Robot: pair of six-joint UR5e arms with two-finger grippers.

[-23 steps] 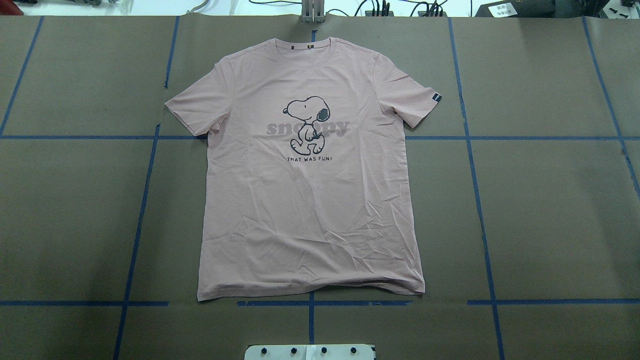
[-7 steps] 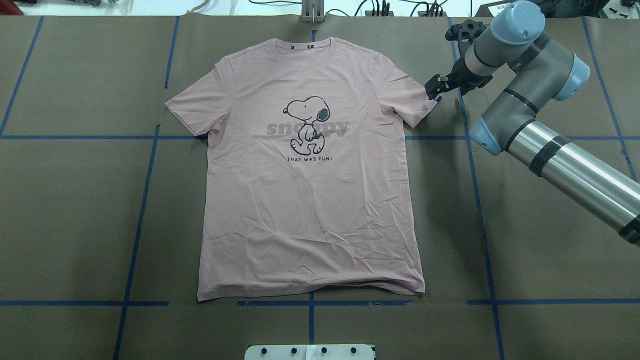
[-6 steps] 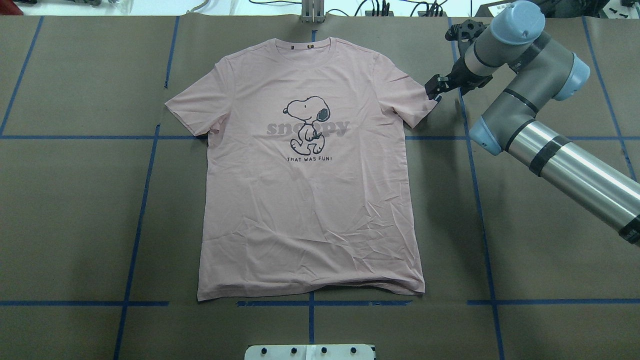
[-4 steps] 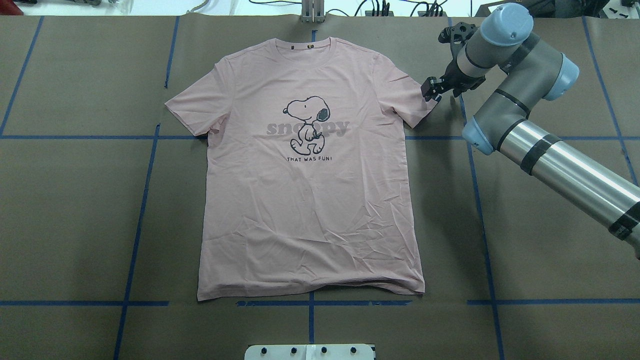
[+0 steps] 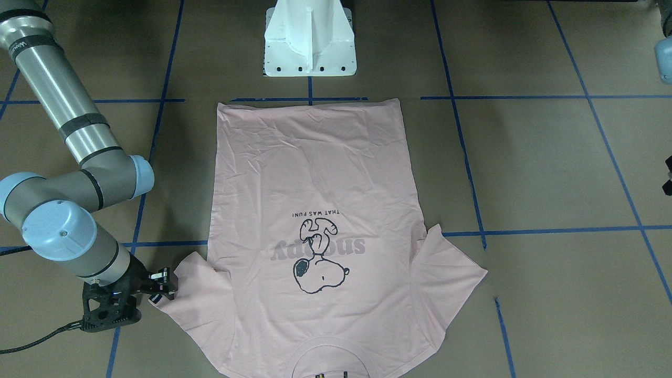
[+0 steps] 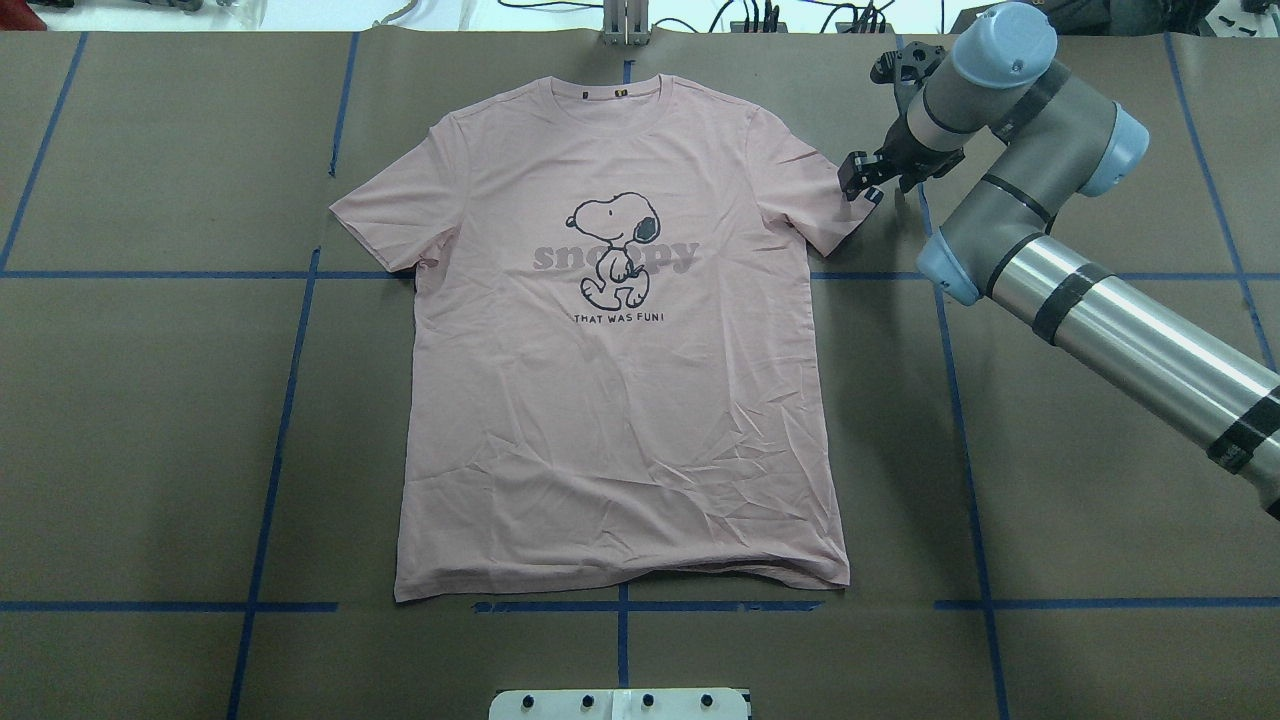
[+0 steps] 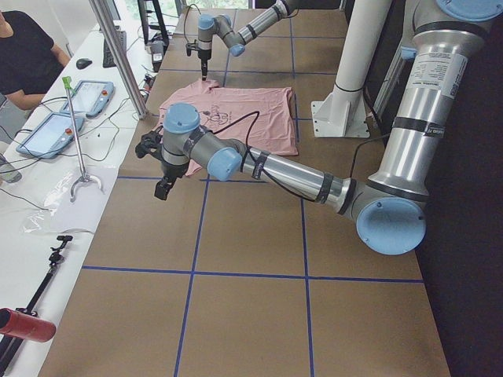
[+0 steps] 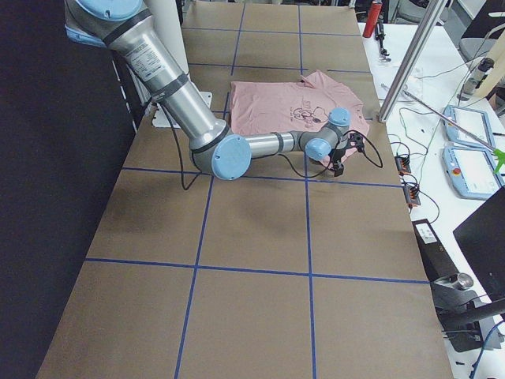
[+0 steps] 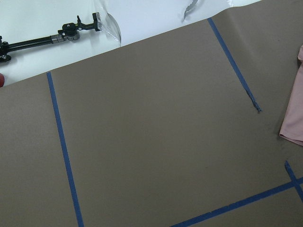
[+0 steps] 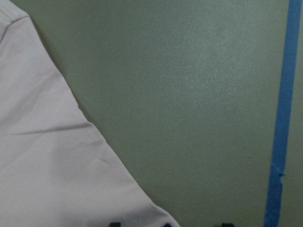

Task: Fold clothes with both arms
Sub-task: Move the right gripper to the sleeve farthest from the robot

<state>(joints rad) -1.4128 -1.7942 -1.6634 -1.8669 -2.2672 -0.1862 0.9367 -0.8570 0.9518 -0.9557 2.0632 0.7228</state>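
Right arm (image 6: pixel 1100 310): missing from the overhead view at first, now reaching in from the right edge; in the last second it has slid a little leftward.
Right gripper (image 6: pixel 858 184): has come to the tip of the T-shirt (image 6: pixel 620 400) sleeve on the robot's right, edging slightly onto the hem (a small shift, no more).
Sleeve tag (image 6: pixel 875 196): fully in sight before, now partly hidden under the gripper.
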